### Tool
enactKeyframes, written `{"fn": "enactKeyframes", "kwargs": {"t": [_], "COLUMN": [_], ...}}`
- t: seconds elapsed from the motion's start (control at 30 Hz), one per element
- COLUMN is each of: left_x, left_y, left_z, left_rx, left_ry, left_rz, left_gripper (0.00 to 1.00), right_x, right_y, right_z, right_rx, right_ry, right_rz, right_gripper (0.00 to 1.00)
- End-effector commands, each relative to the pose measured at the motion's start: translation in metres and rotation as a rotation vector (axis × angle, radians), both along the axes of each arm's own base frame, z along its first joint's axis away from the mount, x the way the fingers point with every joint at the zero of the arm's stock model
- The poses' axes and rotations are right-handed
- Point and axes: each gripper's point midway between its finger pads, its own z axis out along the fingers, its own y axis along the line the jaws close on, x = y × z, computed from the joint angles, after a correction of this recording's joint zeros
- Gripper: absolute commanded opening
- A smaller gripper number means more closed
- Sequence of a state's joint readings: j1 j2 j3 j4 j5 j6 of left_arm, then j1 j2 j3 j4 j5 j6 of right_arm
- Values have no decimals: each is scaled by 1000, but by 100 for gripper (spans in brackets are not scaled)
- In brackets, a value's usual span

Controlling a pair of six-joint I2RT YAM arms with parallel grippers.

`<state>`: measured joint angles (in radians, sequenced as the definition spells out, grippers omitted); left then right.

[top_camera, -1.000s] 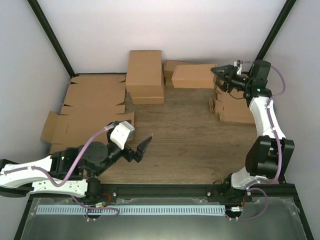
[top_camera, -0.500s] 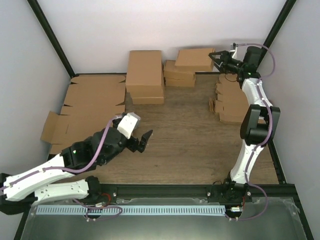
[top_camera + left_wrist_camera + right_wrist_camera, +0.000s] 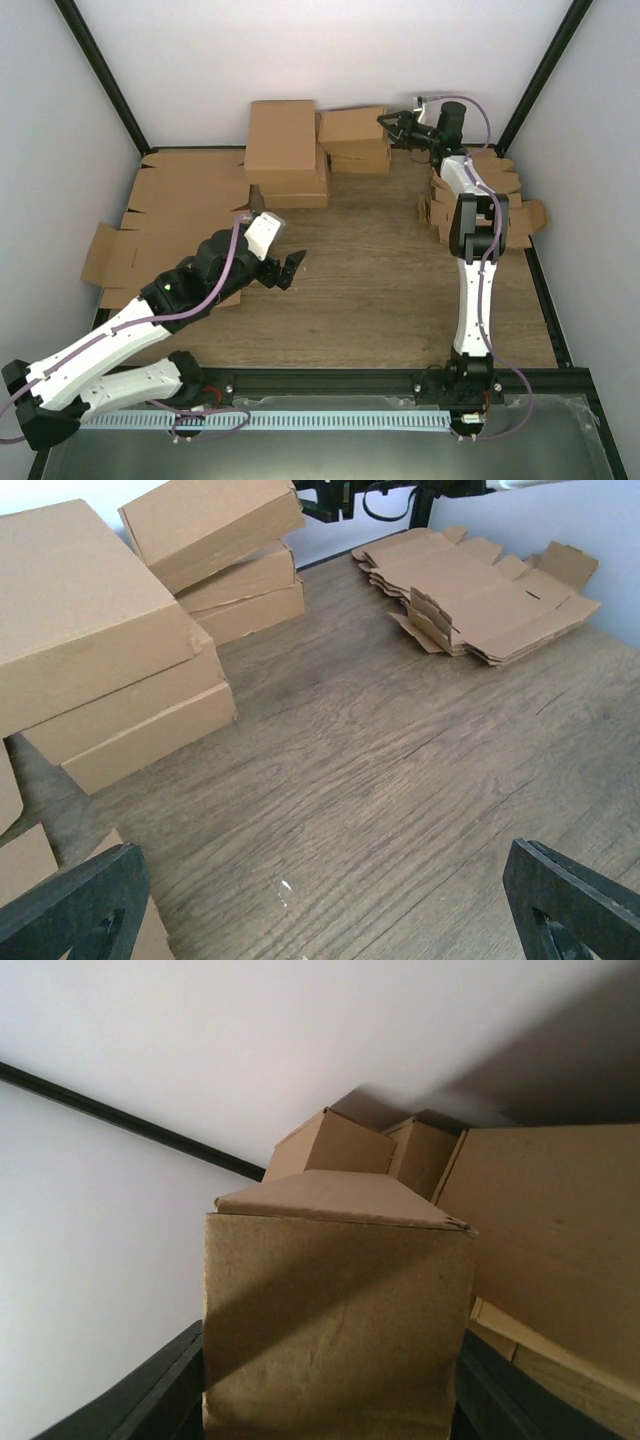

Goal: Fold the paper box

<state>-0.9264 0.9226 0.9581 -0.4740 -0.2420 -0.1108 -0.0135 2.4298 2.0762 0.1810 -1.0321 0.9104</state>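
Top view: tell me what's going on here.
The right gripper, stretched to the back of the table, is shut on a folded paper box, holding it just above a small stack of boxes. The left gripper hangs open and empty over the wood. Flat blanks lie on the right.

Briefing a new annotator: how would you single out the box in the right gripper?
Look at the far edge of the table, right of centre, where a short stack of folded brown boxes sits. The paper box is the tilted top one, the only one gripped by the right gripper.
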Motion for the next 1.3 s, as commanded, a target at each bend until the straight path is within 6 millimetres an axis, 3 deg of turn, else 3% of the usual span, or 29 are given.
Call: {"fn": "enactKeyframes", "kwargs": {"t": [0.0,0.37,0.63,0.73,0.9,1.03,1.17,1.2,1.23,1.27], "left_x": [0,9,29,39,57,83,113,121,128,135], "left_y": [3,2,11,18,31,53,88,99,108,119], "left_z": [9,0,-4,-1,6,12,17,18,19,18], "left_rx": [-61,-49,-81,-101,-128,-168,-219,-243,-271,-301], "left_ry": [-22,9,67,87,122,177,228,242,256,270], "left_rz": [-17,-8,26,57,110,172,249,268,280,297], "left_gripper": [100,100,100,100,100,100,100,100,100,100], "right_x": [21,49,64,68,72,72,58,50,45,34], "right_y": [0,-8,-19,-29,-46,-58,-55,-54,-53,-50], "right_z": [18,-1,-14,-6,9,15,27,43,41,56], "right_rx": [15,16,-31,-65,-130,-203,-275,-297,-324,-342], "right_ry": [-121,-171,-157,-155,-149,-140,-178,-205,-215,-252], "right_rz": [-28,-103,-165,-228,-327,-390,-358,-355,-348,-338], "right_gripper": [36,39,74,97,100,100,100,100,100,100]}}
